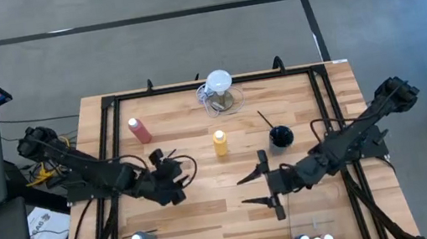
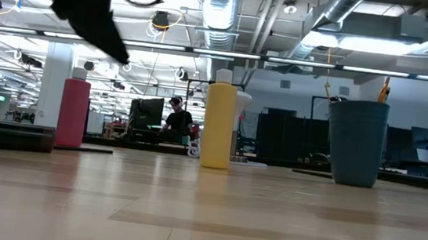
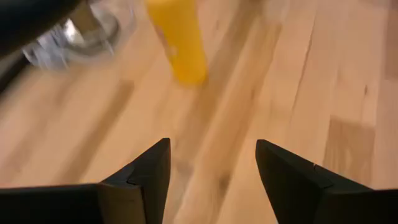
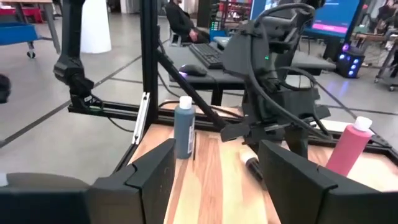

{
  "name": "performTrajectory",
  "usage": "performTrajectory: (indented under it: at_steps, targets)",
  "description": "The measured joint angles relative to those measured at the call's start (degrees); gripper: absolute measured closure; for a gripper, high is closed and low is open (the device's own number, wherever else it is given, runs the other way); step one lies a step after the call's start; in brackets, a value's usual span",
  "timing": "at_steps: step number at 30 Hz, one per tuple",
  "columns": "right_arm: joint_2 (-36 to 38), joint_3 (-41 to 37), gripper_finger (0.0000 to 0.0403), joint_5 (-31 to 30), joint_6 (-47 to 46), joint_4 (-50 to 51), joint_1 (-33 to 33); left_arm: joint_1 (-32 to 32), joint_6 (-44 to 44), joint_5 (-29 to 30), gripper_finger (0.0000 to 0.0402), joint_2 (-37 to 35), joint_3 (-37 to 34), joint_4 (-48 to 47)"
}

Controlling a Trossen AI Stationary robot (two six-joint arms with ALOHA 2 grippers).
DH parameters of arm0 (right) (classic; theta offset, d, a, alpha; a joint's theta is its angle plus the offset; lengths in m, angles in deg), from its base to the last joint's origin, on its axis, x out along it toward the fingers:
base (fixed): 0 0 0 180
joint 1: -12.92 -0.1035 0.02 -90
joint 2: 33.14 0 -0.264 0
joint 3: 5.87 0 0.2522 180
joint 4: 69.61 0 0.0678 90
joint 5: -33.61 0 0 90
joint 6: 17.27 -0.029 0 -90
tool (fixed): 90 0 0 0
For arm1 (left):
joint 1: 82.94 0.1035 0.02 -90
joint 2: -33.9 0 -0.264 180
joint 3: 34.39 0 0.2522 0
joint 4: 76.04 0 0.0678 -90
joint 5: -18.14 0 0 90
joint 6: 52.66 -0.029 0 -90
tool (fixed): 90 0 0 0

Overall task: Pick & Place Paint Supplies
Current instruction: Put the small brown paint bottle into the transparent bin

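My left gripper [image 1: 178, 176] hovers above the wooden tabletop [image 1: 211, 213] with its jaws parted and empty, facing the upright yellow squeeze bottle [image 1: 221, 144] just ahead, likely my next pick. My right gripper [image 1: 268, 186] waits nearby, jaws apart, holding nothing. The pink-red squeeze bottle [image 1: 140, 130] stands farther back.

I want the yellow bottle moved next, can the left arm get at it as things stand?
Probably yes. The left gripper is open and empty, facing the yellow bottle, with only bare table between them.
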Motion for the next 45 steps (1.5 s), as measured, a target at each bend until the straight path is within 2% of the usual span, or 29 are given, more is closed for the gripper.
performTrajectory:
  at_steps: [4, 7, 9, 13, 19, 22, 24, 30, 37, 45]
  targets:
    - [0.0, 0.8, 0.0182, 0.1, -0.3, 2.5, -0.8, 1.0, -0.4, -5.7, 0.0212, 0.0, 0.0, -2.6]
    - [0.0, 1.5, 0.0182, 0.1, -1.1, 5.2, -2.0, 1.5, -6.2, -7.5, 0.0215, 0.0, 0.0, -2.7]
    - [0.0, 2.0, 0.0182, 0.1, -1.8, 7.2, -2.8, 2.4, -8.0, -13.6, 0.0214, -0.5, 0.0, -3.5]
    - [0.0, 3.5, 0.0182, 0.1, -1.8, 8.7, -4.8, 3.6, -3.7, -23.2, 0.0213, -2.1, 0.0, -7.3]
    - [0.0, 4.3, 0.0182, 0.1, -1.3, 8.8, -7.2, 4.1, 2.4, -25.1, 0.0214, -4.7, 0.0, -20.1]
    - [0.0, 4.3, 0.0182, 0.1, -1.3, 8.9, -7.5, 5.4, 5.3, -28.9, 0.0209, -4.5, 0.0, -28.7]
    - [0.0, 4.3, 0.0182, 0.1, -1.3, 9.3, -7.4, 5.6, 6.2, -31.1, 0.0203, -4.3, 0.0, -31.0]
    - [0.0, 4.3, 0.0182, 0.0, -1.3, 10.5, -6.8, 5.4, 6.9, -32.0, 0.018, -4.2, -1.1, -31.0]
    - [0.0, 4.3, 0.0182, 0.1, -1.7, 11.0, -6.6, 5.4, 11.2, -35.8, 0.0152, -4.2, -8.3, -29.9]
    - [0.0, 4.3, 0.0182, 0.1, -1.8, 10.9, -6.3, 4.6, 11.8, -37.4, 0.0144, -4.1, -13.2, -18.8]
